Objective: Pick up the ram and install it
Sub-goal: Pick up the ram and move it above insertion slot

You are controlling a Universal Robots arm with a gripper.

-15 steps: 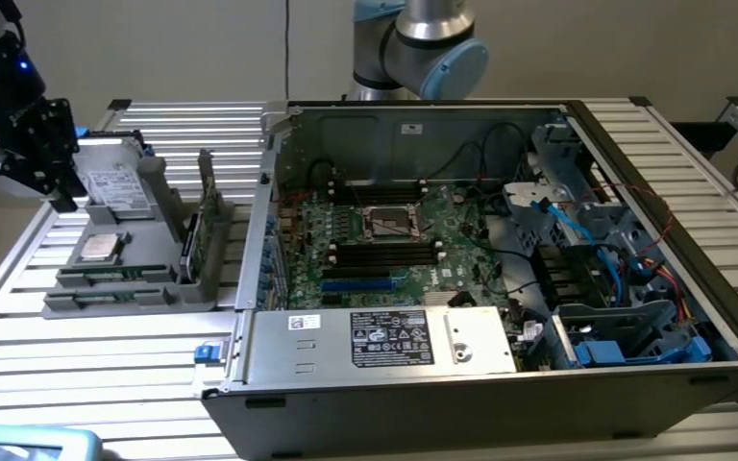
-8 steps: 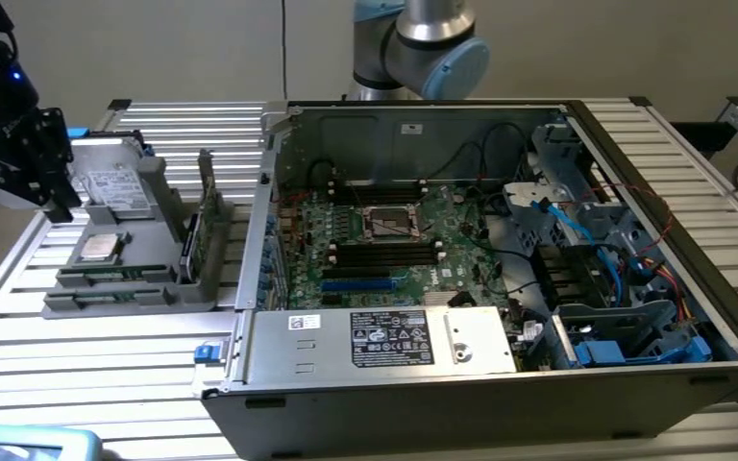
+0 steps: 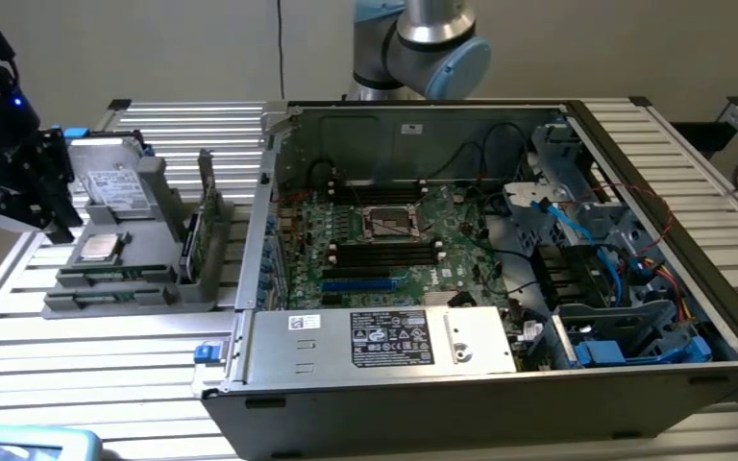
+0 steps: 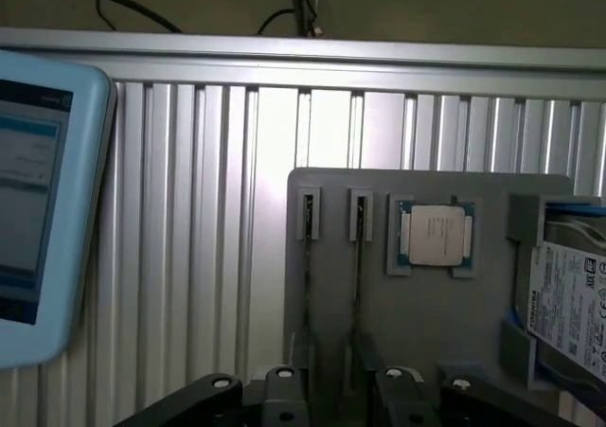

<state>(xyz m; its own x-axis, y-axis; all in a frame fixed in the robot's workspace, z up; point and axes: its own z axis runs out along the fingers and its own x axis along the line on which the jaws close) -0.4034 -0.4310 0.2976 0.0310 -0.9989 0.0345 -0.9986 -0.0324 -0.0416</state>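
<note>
Two thin boards are standing on edge in the narrow slots of the grey holder (image 4: 426,332). I am taking the ram (image 4: 357,275) to be the one just beside the square processor (image 4: 434,236), with its twin (image 4: 308,275) in the next slot over. I am hovering my gripper (image 4: 336,397) above that end of the holder, jaws standing partly open and nothing between them. In the exterior view the holder is sitting on the slatted tabletop (image 3: 112,384) at the exterior view's left, close beside the open computer case (image 3: 382,134) where the dark memory slots (image 3: 376,254) are lying. I am judging the main risk to be how close the two sticks are: coming down off-centre, I could be straddling both, or pinching one while knocking the other. A grip too near one end could be tilting the board and jamming it in its slot, dragging the holder along. The silver drive (image 4: 568,294) and the processor are lying near enough that a stray finger could be nudging them.
</note>
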